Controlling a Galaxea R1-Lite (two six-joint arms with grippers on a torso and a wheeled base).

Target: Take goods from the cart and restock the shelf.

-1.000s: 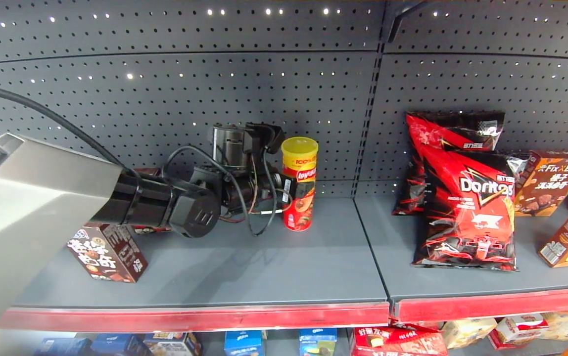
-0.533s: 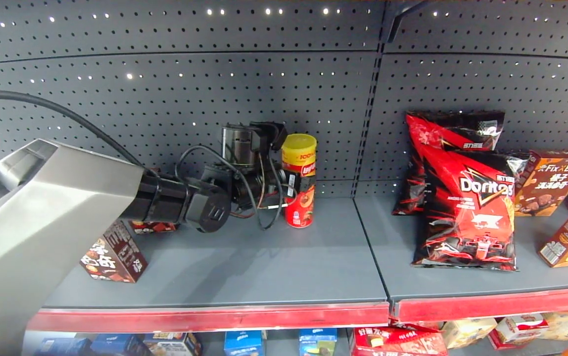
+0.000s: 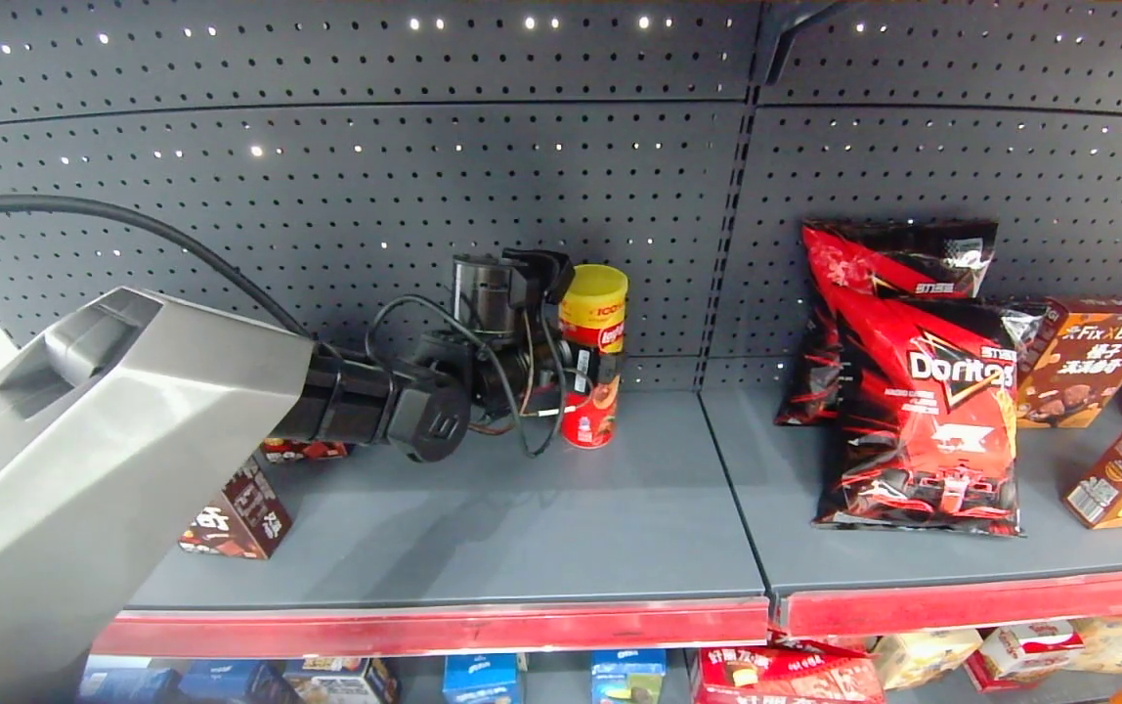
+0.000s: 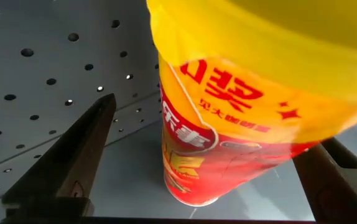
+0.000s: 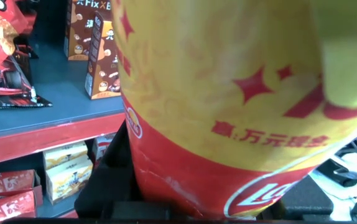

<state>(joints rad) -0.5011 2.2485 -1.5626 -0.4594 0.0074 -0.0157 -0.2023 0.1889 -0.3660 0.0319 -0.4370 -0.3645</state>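
With the left gripper [image 3: 588, 370] jaws standing apart around the chip can [image 3: 592, 332], which sits at the back of the grey shelf [image 3: 483, 528] by the pegboard [image 3: 326, 196], we should push it further back. The right gripper [image 5: 209, 196] clamps a second can [image 5: 228, 81]. Chip bags [image 3: 923, 420] and boxes [image 3: 1094, 357] stand close together on the right.
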